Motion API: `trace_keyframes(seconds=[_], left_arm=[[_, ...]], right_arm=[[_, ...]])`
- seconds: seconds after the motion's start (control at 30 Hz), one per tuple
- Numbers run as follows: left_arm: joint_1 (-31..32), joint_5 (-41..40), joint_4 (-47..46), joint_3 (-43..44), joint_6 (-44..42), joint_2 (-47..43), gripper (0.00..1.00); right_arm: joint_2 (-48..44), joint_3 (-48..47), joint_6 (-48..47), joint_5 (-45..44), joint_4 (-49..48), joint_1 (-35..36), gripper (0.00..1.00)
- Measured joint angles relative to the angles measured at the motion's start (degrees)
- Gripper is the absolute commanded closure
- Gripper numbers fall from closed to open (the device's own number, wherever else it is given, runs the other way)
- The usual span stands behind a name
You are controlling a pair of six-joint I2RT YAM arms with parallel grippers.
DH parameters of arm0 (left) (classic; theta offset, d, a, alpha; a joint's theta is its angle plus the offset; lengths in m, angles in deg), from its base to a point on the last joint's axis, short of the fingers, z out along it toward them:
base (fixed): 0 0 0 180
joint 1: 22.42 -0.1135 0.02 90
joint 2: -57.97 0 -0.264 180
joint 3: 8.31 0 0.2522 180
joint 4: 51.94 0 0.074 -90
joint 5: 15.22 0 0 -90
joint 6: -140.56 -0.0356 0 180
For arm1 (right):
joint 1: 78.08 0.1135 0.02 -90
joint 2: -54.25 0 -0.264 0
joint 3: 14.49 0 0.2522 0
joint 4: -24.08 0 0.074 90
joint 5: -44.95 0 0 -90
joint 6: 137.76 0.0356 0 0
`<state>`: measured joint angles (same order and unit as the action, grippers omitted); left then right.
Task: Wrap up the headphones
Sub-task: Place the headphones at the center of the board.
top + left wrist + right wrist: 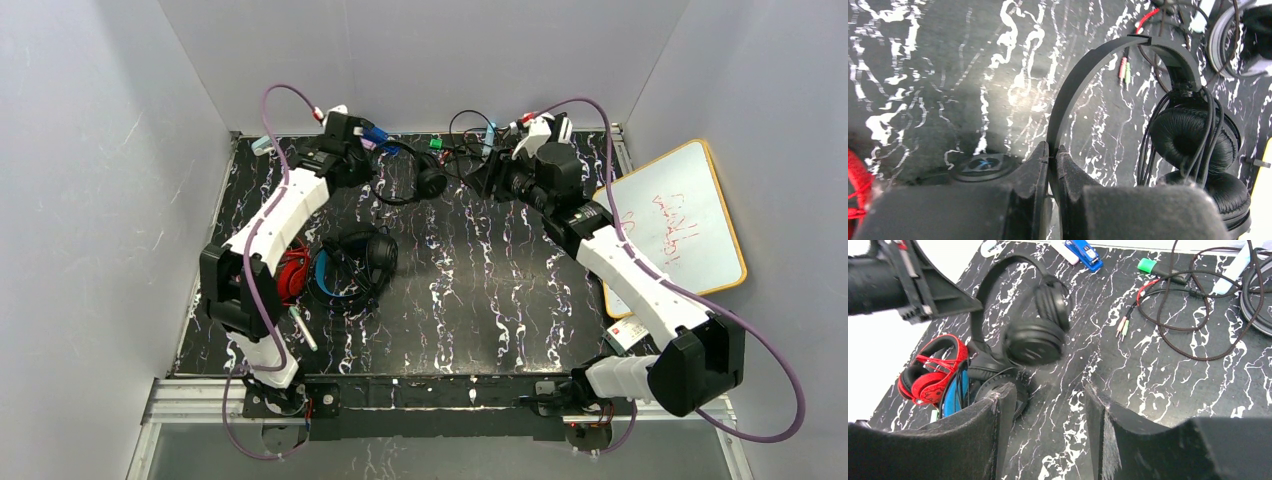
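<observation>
My left pincer (1052, 150) is clamping the band of the black headphones (1075, 80) edge-on, a grip all three views are showing (the cable is draping over both cups). My right pincer (1048, 400) is gaping, holding nothing. The top view is placing them at the counter's (1158, 380) far side, cups pointing toward my right arm.

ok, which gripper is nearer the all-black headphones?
Left. The left gripper is shut on the headband of the all-black headphones; the right gripper hangs open beside them, not touching.
</observation>
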<state>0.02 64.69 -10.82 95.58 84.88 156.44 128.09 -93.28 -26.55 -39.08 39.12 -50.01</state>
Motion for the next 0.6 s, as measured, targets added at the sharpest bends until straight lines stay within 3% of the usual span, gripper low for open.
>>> trace_keyframes(seconds=[0.3, 0.6], left_arm=[[-9.94, 1.51, 6.03, 0.90, 0.24, -1.84, 1.00], [-22.62, 1.55, 7.72, -4.96, 2.05, -4.04, 1.00]], right_arm=[[-2.38, 3.63, -0.24, -1.33, -0.28, 0.00, 0.40], [-2.73, 4.85, -0.24, -0.44, -0.57, 0.00, 0.40]])
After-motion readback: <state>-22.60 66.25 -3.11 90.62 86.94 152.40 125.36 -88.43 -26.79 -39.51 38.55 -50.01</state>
